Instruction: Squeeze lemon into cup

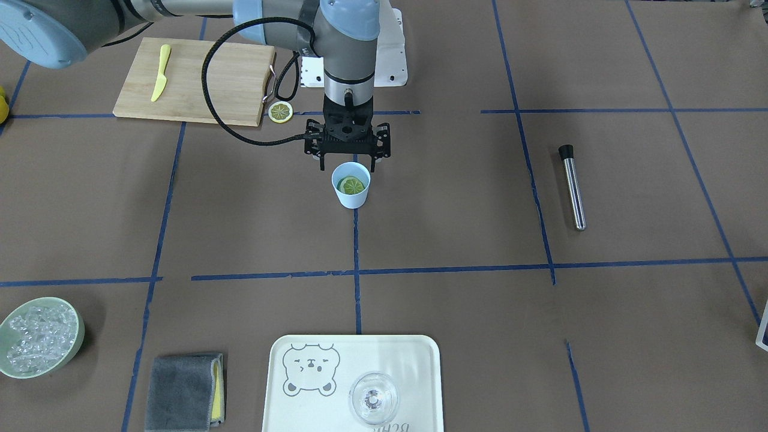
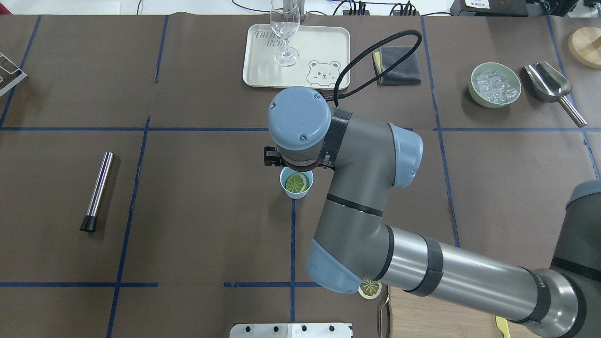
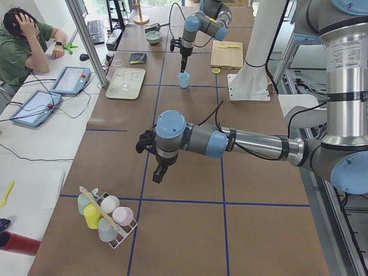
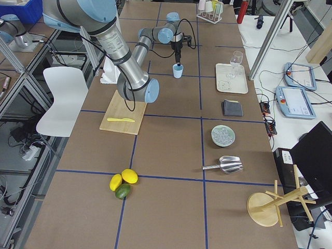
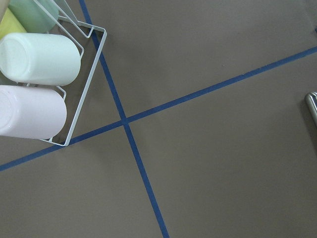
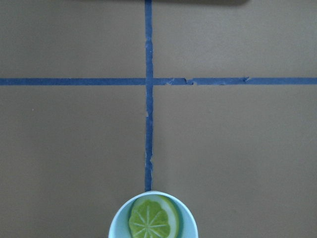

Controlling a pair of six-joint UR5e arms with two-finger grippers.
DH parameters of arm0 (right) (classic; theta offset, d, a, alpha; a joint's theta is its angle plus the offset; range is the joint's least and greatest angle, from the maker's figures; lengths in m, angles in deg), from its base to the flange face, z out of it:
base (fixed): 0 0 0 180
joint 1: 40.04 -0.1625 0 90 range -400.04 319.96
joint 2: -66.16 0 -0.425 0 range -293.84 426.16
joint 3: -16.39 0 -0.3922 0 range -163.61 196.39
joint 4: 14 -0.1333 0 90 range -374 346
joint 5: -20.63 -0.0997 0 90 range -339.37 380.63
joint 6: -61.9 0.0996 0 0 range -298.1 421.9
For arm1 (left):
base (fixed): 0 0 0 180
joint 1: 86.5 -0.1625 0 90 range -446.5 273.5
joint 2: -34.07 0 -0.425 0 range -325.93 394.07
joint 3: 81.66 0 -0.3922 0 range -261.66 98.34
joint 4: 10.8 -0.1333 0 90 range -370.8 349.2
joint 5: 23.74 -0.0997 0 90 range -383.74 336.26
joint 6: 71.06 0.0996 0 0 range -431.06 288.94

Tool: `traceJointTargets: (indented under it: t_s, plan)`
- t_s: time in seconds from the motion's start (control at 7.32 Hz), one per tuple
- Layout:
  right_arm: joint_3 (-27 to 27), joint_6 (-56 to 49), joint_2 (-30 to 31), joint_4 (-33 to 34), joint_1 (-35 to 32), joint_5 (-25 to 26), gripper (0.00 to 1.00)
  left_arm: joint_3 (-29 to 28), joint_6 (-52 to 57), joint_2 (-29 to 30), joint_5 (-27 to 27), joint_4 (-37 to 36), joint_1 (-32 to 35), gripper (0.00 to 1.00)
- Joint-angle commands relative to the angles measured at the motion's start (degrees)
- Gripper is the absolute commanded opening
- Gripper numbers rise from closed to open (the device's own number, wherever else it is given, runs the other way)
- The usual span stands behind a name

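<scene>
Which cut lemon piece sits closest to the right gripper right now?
The lemon inside the cup, face up, just below the right gripper. The other piece, a flat slice, lies on the table by the cutting board corner.

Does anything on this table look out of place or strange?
Two things. The lemon sits inside the cup, cut face up, under the open right gripper: odd for a squeeze. A thin lemon slice lies on the bare table beside the cutting board, not on it. No spill shows.
</scene>
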Motion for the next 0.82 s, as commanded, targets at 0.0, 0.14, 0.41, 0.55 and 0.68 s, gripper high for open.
traceJointTargets:
  t_s: [0.0,0.14,0.41,0.55,0.68]
  plan:
    - [-5.0,-10.7,5.8,0.1,-7.1,-6.7,1.0,0.3,-0.5,1.5,-0.3,2.3,-0.5,1.0]
    - [-7.5,-17.7,9.8,0.0,-12.3,-10.4,1.0,0.1,-0.4,2.4,-0.3,2.5,-0.6,1.0]
    - [-8.0,-31.7,15.0,-0.4,-21.3,-17.1,1.0,-0.3,-0.4,3.0,-0.3,7.4,-0.7,1.0]
    - [-8.0,-38.4,17.8,-0.4,-25.4,-19.1,1.0,-1.9,-0.7,3.7,-0.1,14.5,-0.6,1.0]
    - [-10.5,-42.3,22.6,-0.4,-29.1,-20.4,1.0,-4.2,-0.8,3.4,-0.1,24.5,-0.5,1.0]
